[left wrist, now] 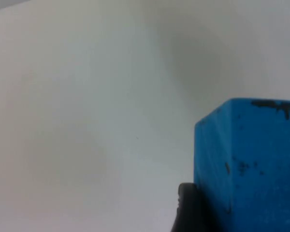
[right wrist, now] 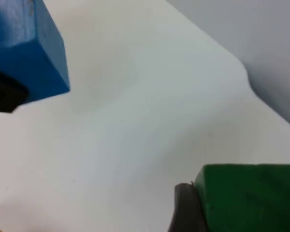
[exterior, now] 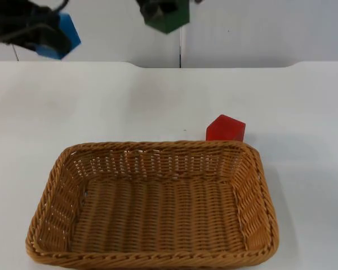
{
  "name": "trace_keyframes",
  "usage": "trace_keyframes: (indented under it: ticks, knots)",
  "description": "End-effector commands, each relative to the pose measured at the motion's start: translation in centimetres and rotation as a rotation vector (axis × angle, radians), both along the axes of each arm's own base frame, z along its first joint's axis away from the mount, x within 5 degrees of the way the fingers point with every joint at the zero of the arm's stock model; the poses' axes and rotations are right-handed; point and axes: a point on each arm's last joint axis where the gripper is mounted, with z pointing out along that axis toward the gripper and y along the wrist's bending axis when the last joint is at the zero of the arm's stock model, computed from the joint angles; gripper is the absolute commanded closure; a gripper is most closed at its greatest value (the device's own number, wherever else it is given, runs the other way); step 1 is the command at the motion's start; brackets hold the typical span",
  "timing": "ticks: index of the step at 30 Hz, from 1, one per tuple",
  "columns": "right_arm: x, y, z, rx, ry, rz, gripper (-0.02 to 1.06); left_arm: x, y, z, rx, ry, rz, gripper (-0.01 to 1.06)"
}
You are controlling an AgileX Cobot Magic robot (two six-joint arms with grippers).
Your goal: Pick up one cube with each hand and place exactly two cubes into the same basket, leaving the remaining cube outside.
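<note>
White table (exterior: 304, 101), grey partition behind. Left gripper (exterior: 48, 36) aloft, clenched on blue cube (exterior: 65, 36); body cut off by frame edge. Right gripper (exterior: 163, 12) aloft, grasping green cube (exterior: 169, 19), fingers mostly hidden. Wicker basket (exterior: 259, 185) far below both; red cube (exterior: 225, 129) beside its far rim, base hidden.

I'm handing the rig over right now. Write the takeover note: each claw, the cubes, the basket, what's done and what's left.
Left claw: raised at the far left, shut on the blue cube.
Right claw: raised near the far middle, shut on the green cube.
Red cube: on the table just behind the basket's far right corner.
Basket: on the near table, no cubes in it.
Done: both cubes picked up.
Left: put blue and green in the basket; leave red outside.
</note>
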Motion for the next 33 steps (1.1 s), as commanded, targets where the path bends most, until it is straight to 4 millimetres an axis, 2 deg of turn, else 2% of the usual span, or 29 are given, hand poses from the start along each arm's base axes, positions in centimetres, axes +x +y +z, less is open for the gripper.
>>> trace_keyframes:
  ticks: [1,8,16,17,21,22,26,31,33]
  knots:
    - [-0.8,-0.6,2.3,0.0,-0.018,0.004,1.05,-0.9,-0.1,1.9,-0.003,-0.006,-0.006,1.05]
    - [-2.4,-1.7,5.0,-0.018,0.016,0.008,1.05,-2.6,-0.3,5.0,-0.019,-0.021,-0.019,1.05]
    - [-3.9,-2.6,7.4,-0.001,0.036,-0.001,1.05,-4.8,-0.6,7.2,-0.025,-0.013,-0.068,1.05]
    - [-3.9,-2.6,7.4,-0.001,0.036,-0.001,1.05,-4.8,-0.6,7.2,-0.025,-0.013,-0.068,1.05]
    - [-4.2,-2.8,7.6,-0.003,0.062,-0.009,1.05,-7.5,-0.2,7.5,-0.003,-0.077,0.006,1.05]
    - [-4.2,-2.8,7.6,-0.003,0.062,-0.009,1.05,-7.5,-0.2,7.5,-0.003,-0.077,0.006,1.05]
    - [-4.4,-2.5,7.7,0.032,0.087,-0.004,1.05,-9.6,-0.1,7.2,0.008,-0.095,0.039,1.05]
    - [-4.4,-2.6,7.3,0.026,0.101,-0.006,1.05,-10.6,-0.3,7.0,-0.015,-0.058,0.035,1.05]
    - [-4.7,-2.7,6.5,0.009,0.127,-0.012,1.05,-11.3,-0.3,6.6,-0.027,-0.035,0.042,1.05]
